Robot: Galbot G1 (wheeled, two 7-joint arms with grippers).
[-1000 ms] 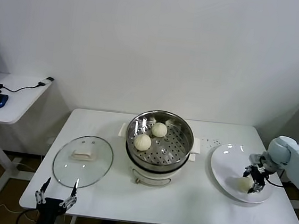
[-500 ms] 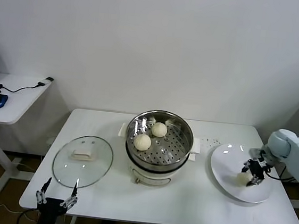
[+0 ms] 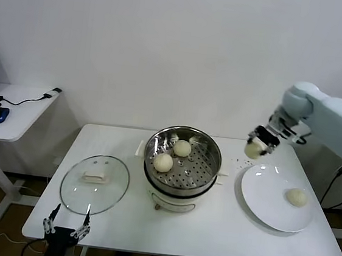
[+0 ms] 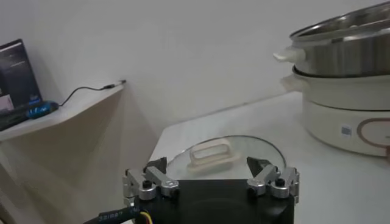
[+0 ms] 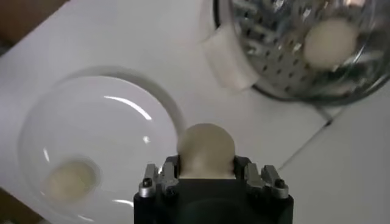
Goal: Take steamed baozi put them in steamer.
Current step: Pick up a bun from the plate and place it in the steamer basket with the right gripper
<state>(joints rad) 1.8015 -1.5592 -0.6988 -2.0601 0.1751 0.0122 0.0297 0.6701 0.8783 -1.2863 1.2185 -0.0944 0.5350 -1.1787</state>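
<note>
right hand [image 3: 256, 145]: gripping baozi [image 3: 253, 150], raised | steamer [image 3: 183, 154]: two buns [image 3: 172, 155]

The white desk [image 3: 221, 231] carries a round glass lid [image 3: 94, 184] at its left; a white plate [image 3: 267, 202] sits at its right.

Pale blue-white rounded right arm shell, black right claw [image 3: 260, 141] with silver screwed finger mounts, black left claw [image 3: 64, 229], metal fingers, yellow wire
</note>
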